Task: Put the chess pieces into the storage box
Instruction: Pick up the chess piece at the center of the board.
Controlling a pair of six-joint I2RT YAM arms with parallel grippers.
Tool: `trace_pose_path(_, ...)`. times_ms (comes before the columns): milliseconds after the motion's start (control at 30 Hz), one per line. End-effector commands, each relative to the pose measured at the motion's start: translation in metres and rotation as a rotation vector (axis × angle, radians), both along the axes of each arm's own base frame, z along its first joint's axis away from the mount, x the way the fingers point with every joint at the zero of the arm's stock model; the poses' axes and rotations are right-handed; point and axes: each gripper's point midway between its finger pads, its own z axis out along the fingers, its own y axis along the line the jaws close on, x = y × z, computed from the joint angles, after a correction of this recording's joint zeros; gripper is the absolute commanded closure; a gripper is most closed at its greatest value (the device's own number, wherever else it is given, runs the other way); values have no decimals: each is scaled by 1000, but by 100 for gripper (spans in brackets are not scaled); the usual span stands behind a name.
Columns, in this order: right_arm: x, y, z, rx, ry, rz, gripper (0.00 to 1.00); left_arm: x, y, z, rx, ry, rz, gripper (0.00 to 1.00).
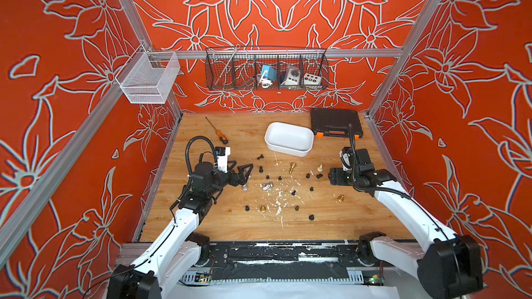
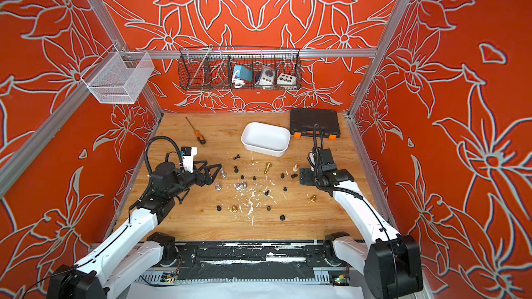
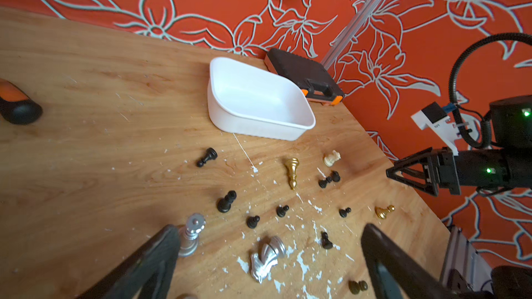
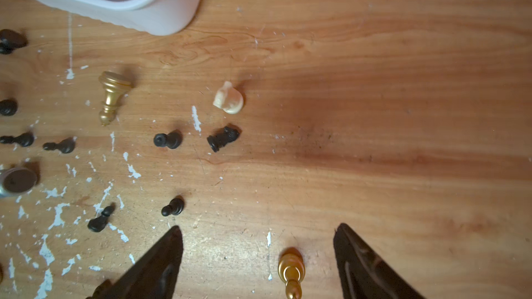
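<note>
The right jaws stand wide apart, gripping nothing, with a gold pawn [image 4: 290, 268] sitting between them and touching neither. The left jaws gape fully, also holding nothing. An upright silver piece [image 3: 191, 237] stands just beside one jaw, and a toppled silver knight [image 3: 267, 255] lies between them. The other chess pieces [image 1: 311, 217] dot the tabletop [image 1: 345, 222], all outside the white storage box [image 1: 288, 149] beyond.

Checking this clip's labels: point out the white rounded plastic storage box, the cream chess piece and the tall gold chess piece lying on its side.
white rounded plastic storage box [image 1: 288, 151]: in a top view, front wall.
cream chess piece [image 4: 229, 97]: right wrist view, body.
tall gold chess piece [image 3: 292, 172]: left wrist view, mid-stem.
</note>
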Motion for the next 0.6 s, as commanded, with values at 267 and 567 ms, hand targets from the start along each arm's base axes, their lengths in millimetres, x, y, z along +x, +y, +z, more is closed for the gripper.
trace_pose_path(267,-49,-30,-39,-58,190,-240,27,0,-10,-5,3,-3,-42,2)
trace_pose_path(567,-55,-24,-59,-33,251,-252,43,-1,-13,-4,-5,0,-48,2)
